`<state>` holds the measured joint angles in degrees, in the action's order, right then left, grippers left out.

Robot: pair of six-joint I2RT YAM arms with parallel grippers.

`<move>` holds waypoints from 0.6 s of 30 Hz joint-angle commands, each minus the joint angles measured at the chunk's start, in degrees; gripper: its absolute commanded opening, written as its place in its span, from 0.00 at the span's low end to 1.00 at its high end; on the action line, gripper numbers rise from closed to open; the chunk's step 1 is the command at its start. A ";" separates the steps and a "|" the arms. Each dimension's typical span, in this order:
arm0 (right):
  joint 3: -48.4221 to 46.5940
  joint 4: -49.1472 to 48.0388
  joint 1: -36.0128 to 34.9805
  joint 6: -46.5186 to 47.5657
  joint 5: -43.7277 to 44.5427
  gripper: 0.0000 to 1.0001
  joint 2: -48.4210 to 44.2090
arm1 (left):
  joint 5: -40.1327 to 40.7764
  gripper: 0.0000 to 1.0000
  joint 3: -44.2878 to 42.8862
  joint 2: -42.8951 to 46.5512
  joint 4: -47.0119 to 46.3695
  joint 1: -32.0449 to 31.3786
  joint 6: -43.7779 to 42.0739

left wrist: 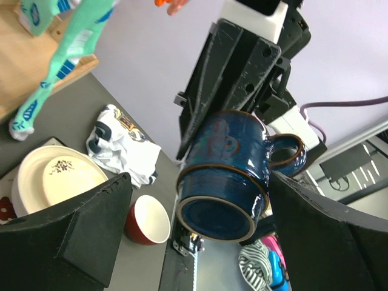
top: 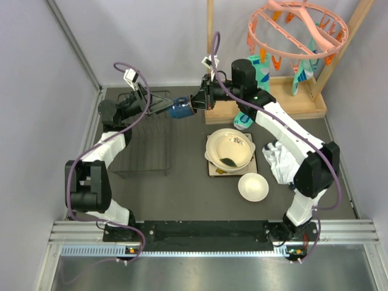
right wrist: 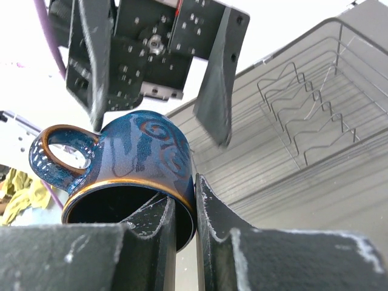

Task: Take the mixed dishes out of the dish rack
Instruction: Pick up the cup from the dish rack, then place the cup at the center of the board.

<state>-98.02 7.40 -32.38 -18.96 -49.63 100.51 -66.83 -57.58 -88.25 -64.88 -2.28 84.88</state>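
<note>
Right claw (right wrist: pixel 185 203) pinches dark blue mug (right wrist: pixel 139 151) rim.

A pink peg hanger (top: pixel 298 29) hangs from a wooden frame (top: pixel 297 100), a crumpled white cloth (top: pixel 280 160) lying nearby.

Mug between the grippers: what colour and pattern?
The mug is dark blue with faint rust swirls and a brown-edged rim; right wrist view shows it best.

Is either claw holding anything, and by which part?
The right gripper pinches the dark blue mug by its rim; the left gripper is open, holding nothing.
</note>
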 commanded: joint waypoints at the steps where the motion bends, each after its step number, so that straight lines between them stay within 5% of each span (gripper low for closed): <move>1: 0.28 -2.65 1.09 0.94 -2.41 0.00 -5.32 | 0.91 0.97 0.63 2.90 -0.34 1.58 -1.73; 8: -0.15 7.52 2.32 8.05 0.93 0.00 -6.64 | -0.85 0.99 1.51 5.54 7.90 5.00 -9.79; 11: -1.82 17.80 2.32 16.20 4.87 0.00 -6.29 | -0.76 0.99 0.55 8.95 21.42 6.50 -21.47; 16: 2.65 28.36 2.32 24.75 11.91 0.00 -8.83 | 5.65 0.98 -6.30 12.31 59.26 7.65 -52.11; 18: 4.49 30.47 2.24 28.09 15.86 0.00 -9.89 | 6.53 0.98 -9.12 12.31 64.60 7.99 -56.47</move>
<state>-95.13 30.87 -30.20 -0.40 -40.58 96.77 -64.18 -60.14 -78.76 -24.03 4.97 51.05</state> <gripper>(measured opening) 0.109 0.983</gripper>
